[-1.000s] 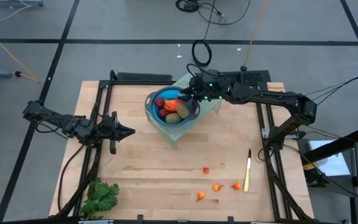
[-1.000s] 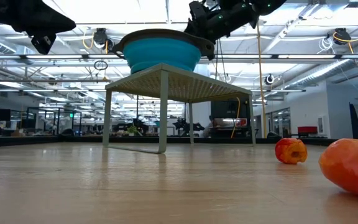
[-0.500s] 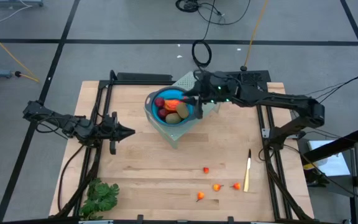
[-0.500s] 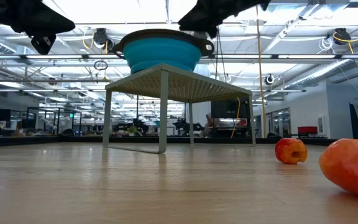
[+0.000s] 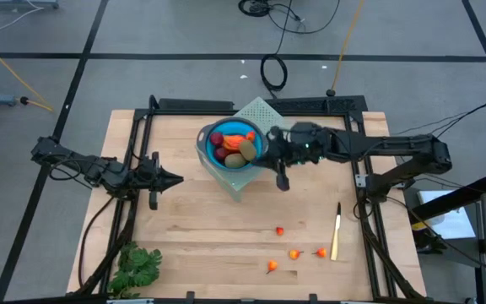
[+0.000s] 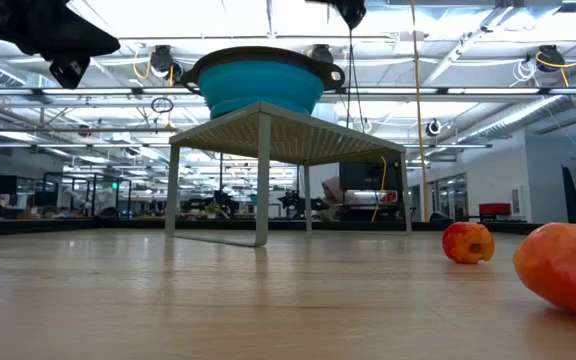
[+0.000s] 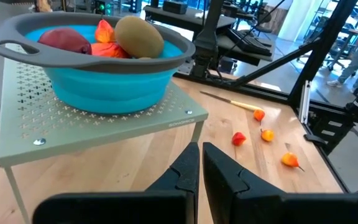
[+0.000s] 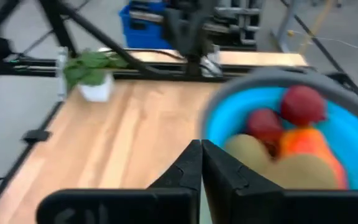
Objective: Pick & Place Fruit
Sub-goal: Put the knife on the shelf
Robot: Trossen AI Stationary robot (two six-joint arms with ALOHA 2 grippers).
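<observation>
The left gripper (image 5: 175, 178) hovers over the table's (image 5: 184, 236) left half, fingers pressed together and empty. A leafy green bunch (image 5: 136, 267) lies at the near-left corner. Toward the far edge a blue bowl (image 5: 211, 157) on a small perforated stand (image 5: 264, 110) holds most of the fruit (image 5: 234, 149) (two dark-red balls, two olive-brown ovals, two red-orange pieces). Just beside its rim, the right gripper (image 5: 283, 181) is closed on nothing. Four tiny orange-red pieces (image 5: 294, 252) and a thin yellow stick (image 5: 336, 231) lie near the near-right corner.

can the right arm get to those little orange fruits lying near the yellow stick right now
Probably yes. The right gripper, shut and empty, hangs beside the blue bowl, and only bare wood lies between it and the small orange pieces by the yellow stick.
</observation>
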